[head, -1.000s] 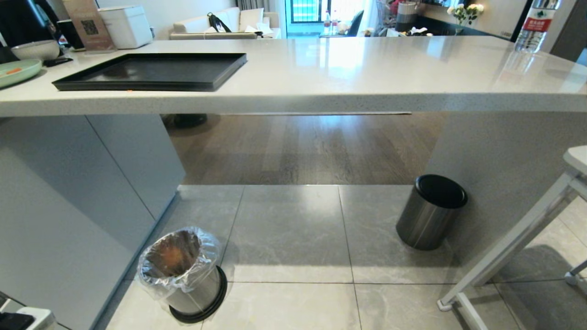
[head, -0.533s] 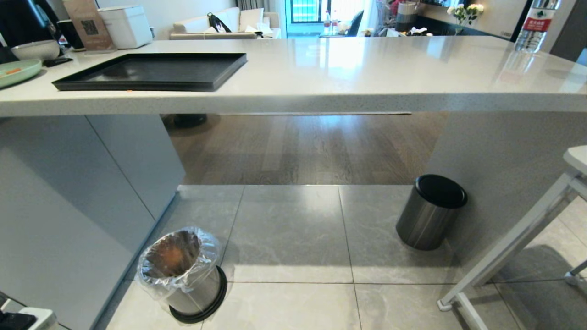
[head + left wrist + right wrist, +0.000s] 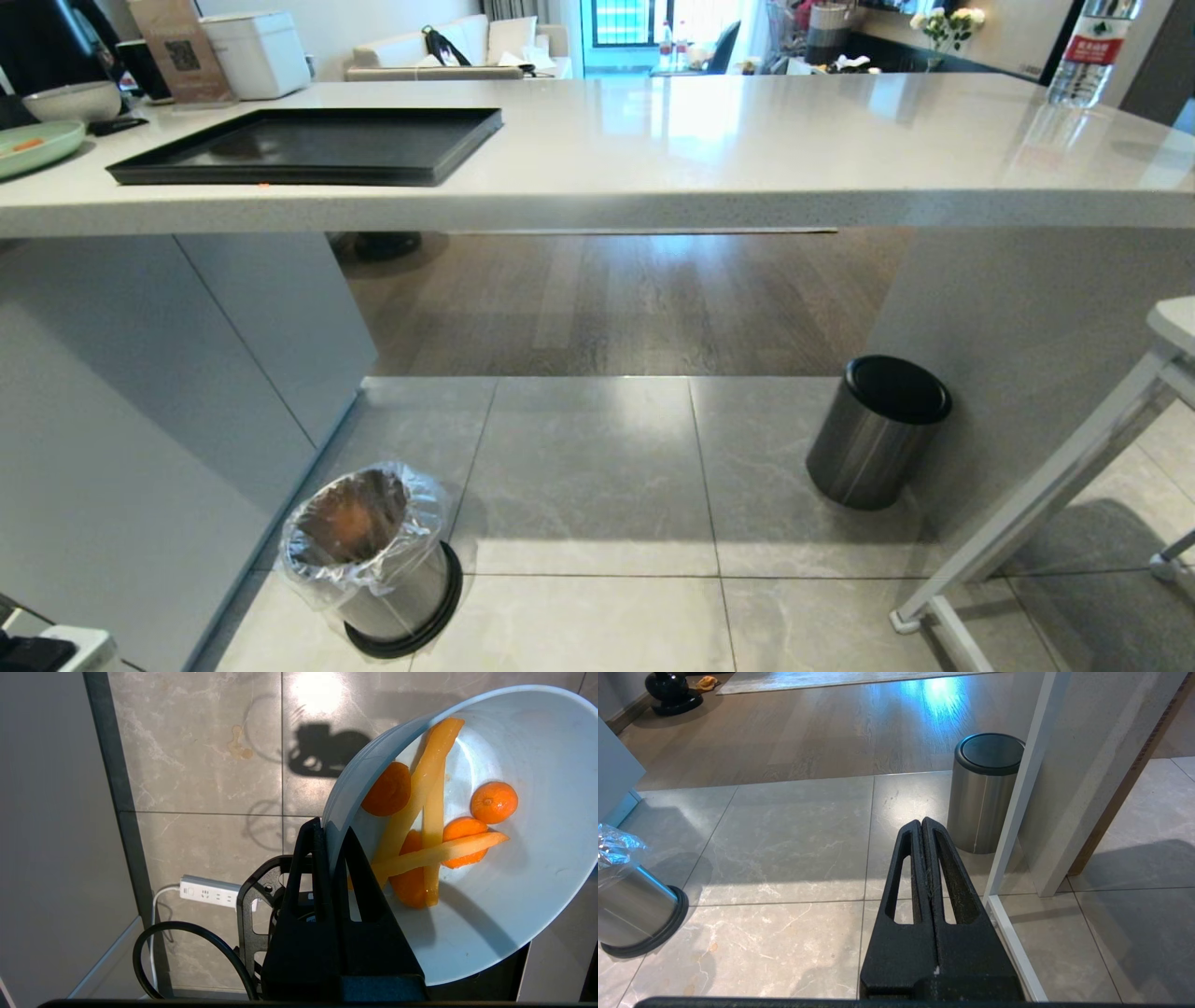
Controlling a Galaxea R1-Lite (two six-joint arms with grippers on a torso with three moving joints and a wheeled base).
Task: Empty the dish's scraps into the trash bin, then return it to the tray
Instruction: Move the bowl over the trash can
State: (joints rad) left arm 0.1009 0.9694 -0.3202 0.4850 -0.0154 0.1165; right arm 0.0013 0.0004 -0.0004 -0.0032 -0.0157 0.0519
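The dish [image 3: 490,858] is held roughly upright over the tiled floor, its rim pinched in the left tool [image 3: 332,833], which is clenched on it. The scraps [image 3: 432,826], carrot slices and yellow strips, lie inside the white bowl; none has fallen. In the left wrist view the floor below shows only tile, a power strip [image 3: 210,891] and a cable; the trash bin does not appear there.

The trash bin [image 3: 373,551], with its clear liner, stands on the floor at the near left, close against the cabinet. Judgement: the dish is not yet over the bin's mouth, so it should not be tipped until it is centred there. Bring it low over the liner, then roll the wrist so the strips slide off the low rim. Sticky strips may cling; a steeper tilt may be needed.

The tray [image 3: 308,145] waits on the surface [image 3: 747,149], far left. The right tool [image 3: 922,826] is clenched on nothing and parked above the floor, near the lidded bin [image 3: 985,788].
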